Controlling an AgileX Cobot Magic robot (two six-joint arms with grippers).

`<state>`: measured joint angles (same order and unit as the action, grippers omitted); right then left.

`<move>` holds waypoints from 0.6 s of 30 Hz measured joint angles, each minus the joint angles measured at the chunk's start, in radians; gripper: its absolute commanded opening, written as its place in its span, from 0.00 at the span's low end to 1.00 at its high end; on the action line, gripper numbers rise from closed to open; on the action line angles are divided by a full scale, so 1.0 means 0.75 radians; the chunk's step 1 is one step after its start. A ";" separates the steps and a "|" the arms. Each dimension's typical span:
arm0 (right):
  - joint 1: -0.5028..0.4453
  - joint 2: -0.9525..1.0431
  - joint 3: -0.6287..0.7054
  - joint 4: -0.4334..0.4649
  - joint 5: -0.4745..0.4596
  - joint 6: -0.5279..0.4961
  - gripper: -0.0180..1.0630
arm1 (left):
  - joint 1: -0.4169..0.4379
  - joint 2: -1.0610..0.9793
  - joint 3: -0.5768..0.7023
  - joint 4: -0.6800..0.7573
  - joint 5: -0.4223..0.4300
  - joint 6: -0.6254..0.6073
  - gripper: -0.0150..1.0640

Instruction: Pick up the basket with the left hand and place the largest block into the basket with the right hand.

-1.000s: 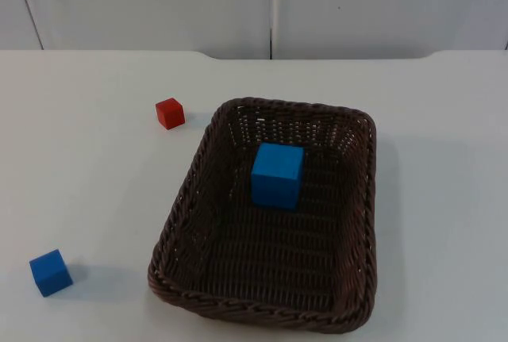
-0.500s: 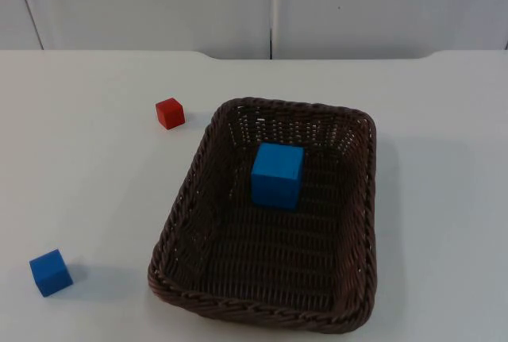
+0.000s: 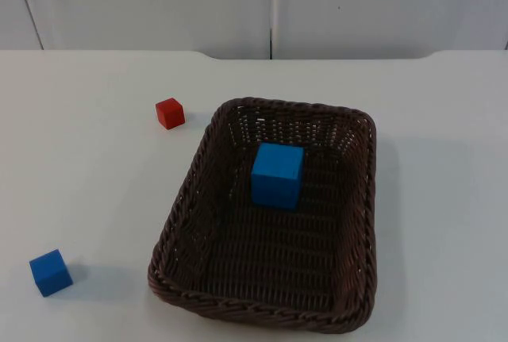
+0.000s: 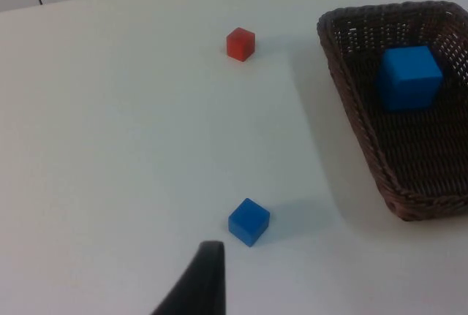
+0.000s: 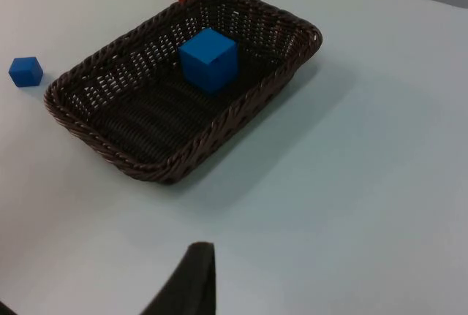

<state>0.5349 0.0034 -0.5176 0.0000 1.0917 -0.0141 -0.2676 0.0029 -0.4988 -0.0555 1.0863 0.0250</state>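
How far the jaws of either gripper stand open cannot be told: of the left gripper (image 4: 199, 286) a single black fingertip is seen in its wrist view, and of the right gripper (image 5: 191, 282) likewise in its own. Nothing is held or touched by either; both are raised above the white table (image 3: 444, 159), well apart from the objects.

The left fingertip is seen near the small blue block (image 4: 248, 221), with the small red block (image 4: 240, 43) farther off. The right fingertip is seen over bare table, apart from the near rim of the basket (image 5: 241, 114).

The brown wicker basket (image 3: 361, 199) rests flat on the table, and the largest block (image 3: 278, 174), a blue cube, lies inside it toward the far end. The placing step is judged done and the arms withdrawn. Should the lift be required again, the basket's left rim would have to be gripped by the left gripper and raised level, so that the cube does not slide.
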 measured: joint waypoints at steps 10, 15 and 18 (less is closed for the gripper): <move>0.000 0.000 0.000 0.009 -0.003 0.000 0.99 | 0.000 0.000 0.000 0.000 0.000 0.000 0.99; 0.000 0.000 0.000 0.009 -0.003 0.000 0.99 | 0.000 0.000 0.000 0.000 0.000 0.000 0.99; 0.000 0.000 0.000 0.009 -0.003 0.000 0.99 | 0.000 0.000 0.000 0.000 0.000 0.000 0.99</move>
<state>0.5349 0.0034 -0.5176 0.0071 1.0898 -0.0141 -0.2676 0.0029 -0.4988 -0.0555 1.0863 0.0250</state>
